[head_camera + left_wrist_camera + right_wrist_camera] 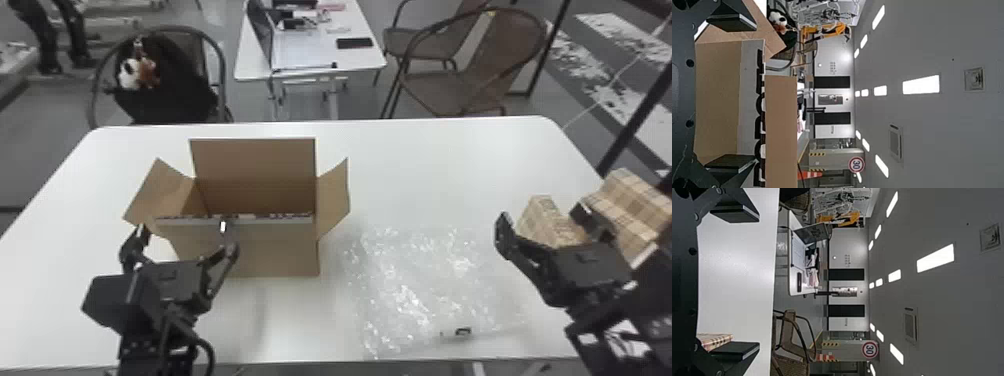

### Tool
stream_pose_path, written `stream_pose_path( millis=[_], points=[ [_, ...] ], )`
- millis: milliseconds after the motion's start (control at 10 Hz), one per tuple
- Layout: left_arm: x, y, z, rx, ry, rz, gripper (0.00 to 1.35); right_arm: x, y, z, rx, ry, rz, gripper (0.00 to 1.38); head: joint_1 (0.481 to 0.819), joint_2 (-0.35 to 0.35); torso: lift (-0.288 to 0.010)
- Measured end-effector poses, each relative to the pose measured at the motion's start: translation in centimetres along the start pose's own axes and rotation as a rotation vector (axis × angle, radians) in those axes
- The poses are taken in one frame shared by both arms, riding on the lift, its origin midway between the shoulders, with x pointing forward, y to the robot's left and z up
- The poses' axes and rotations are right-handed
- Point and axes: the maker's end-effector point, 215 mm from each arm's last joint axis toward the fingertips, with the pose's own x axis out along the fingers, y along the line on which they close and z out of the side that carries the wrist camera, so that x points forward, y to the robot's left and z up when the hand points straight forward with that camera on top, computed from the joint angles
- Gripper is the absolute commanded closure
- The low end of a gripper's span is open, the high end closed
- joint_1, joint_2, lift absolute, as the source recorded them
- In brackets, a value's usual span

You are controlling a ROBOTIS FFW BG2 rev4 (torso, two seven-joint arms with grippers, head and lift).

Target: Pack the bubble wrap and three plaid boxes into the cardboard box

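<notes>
The cardboard box (272, 252) stands with its flaps spread; in the left wrist view the box (717, 98) lies between and beyond the fingers. My left gripper (182, 240) is open at the box's near left side, and the left gripper (755, 93) holds nothing. Clear bubble wrap (415, 290) is spread flat to the right of the box. My right gripper (545, 225) stands open beside the plaid boxes (627, 205) at the right; its arm partly covers them. In its wrist view, the right gripper (757, 282) is empty, a plaid box (713, 340) by one finger.
Both arms reach over the white table (425, 165) from its near edge. Behind its far edge stand a chair with a black bag (165, 85), a second table (305, 55) with a laptop, and brown chairs (470, 65). A dark post rises at the right.
</notes>
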Motion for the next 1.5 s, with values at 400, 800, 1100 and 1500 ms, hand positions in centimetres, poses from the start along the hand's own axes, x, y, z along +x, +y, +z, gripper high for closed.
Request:
stream_pose_path(
  millis=[400, 800, 1100, 1500],
  points=[
    [0.2, 3.2, 3.9, -0.01, -0.028, 0.053, 0.12, -0.1, 0.0, 0.2, -0.006, -0.003, 0.0, 0.16, 0.695, 0.071, -0.174],
    [3.4, 7.0, 6.4, -0.219, 0.107, 0.035, 0.12, -0.1, 0.1, 0.3, -0.011, -0.004, 0.003, 0.21, 0.69, 0.116, -0.174],
    [5.1, 10.7, 1.5, -0.425, 0.369, -0.01, 0.12, 0.3, 0.5, 0.3, -0.012, -0.005, 0.014, 0.21, 0.695, 0.171, -0.174],
    [6.1, 12.3, -1.1, -0.576, 0.438, -0.069, 0.18, 0.5, 0.6, 0.3, -0.014, -0.007, 0.021, 0.21, 0.695, 0.191, -0.174]
  ],
)
